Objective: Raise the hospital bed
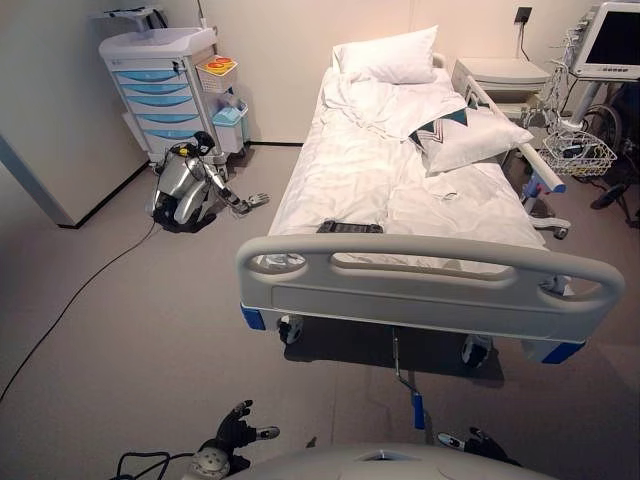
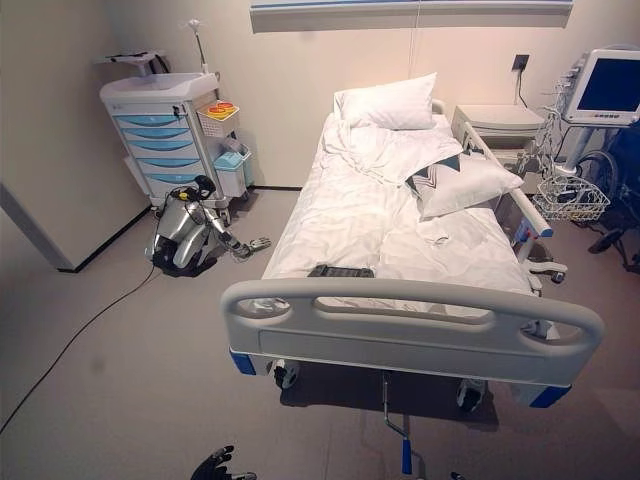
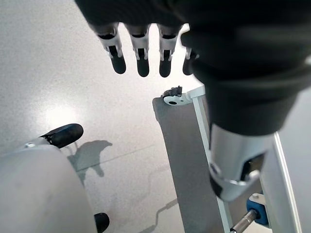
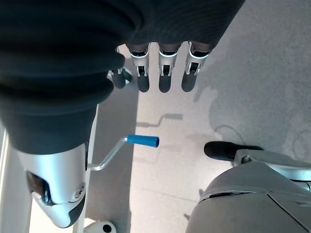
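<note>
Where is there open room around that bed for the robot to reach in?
Bare floor lies before the footboard, around the blue-handled crank, and left of the bed up to the silver robot on the floor by the drawer cart. The right side is crowded: bedside cabinet, wire basket, monitor.

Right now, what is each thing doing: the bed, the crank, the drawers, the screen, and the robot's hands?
Bed: flat, sheets rumpled.
Crank: folded out, untouched.
Cart drawers: all closed.
Monitor: screen lit blue.
Left hand: open, holding nothing.
Right hand: open, above the crank.
</note>
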Controlling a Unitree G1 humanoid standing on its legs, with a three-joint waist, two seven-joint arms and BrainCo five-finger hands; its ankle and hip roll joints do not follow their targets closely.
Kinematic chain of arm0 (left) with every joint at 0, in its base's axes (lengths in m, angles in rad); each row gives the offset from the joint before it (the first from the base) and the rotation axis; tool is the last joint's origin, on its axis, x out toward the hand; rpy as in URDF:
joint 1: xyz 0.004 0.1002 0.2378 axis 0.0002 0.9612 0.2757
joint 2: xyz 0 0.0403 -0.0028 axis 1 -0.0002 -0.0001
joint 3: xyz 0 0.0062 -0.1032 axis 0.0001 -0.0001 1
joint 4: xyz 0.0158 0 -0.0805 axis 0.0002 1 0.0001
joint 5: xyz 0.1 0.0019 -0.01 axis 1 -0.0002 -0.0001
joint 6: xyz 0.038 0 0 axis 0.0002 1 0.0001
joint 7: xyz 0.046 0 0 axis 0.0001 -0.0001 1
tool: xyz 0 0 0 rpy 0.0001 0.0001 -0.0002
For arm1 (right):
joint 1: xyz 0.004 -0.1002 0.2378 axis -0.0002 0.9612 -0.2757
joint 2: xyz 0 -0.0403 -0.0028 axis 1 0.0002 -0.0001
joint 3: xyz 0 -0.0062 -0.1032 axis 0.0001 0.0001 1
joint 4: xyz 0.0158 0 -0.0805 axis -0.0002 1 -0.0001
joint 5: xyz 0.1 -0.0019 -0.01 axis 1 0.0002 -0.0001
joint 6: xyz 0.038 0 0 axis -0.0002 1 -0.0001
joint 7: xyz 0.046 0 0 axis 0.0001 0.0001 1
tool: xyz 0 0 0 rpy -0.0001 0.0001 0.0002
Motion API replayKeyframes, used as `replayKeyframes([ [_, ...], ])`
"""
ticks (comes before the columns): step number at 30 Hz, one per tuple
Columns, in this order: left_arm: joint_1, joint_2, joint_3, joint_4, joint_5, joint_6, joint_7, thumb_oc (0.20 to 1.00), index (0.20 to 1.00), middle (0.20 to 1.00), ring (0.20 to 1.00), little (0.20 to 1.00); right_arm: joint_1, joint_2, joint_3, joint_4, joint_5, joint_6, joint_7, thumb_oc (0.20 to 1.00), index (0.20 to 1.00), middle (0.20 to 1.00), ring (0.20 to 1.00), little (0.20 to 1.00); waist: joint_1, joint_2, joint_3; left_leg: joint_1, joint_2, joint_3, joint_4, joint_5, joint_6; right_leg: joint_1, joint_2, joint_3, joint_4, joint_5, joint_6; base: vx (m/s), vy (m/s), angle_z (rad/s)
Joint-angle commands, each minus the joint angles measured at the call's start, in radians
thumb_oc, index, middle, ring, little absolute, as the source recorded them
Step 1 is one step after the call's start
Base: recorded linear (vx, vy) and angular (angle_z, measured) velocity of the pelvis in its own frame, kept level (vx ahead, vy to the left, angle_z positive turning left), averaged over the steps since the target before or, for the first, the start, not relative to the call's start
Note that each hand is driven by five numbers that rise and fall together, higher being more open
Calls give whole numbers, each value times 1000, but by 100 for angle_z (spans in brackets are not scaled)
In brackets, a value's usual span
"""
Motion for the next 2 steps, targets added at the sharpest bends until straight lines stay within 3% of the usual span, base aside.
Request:
replayKeyframes([
  [1,-92,19,49,55,-46,-17,4,1000,1000,1000,1000,1000,-70,36,4,31,0,-9,5,1000,1000,1000,1000,1000,23,-63,46,83,-71,19,7,-83,44,8,-49,15,9,3,90,0,0,0],
  [2,-91,18,53,56,-56,-16,7,1000,1000,1000,1000,1000,-70,37,3,30,2,-8,4,1000,1000,1000,1000,1000,23,-64,45,83,-70,20,7,-82,43,8,-49,16,9,3,89,0,0,0],
])
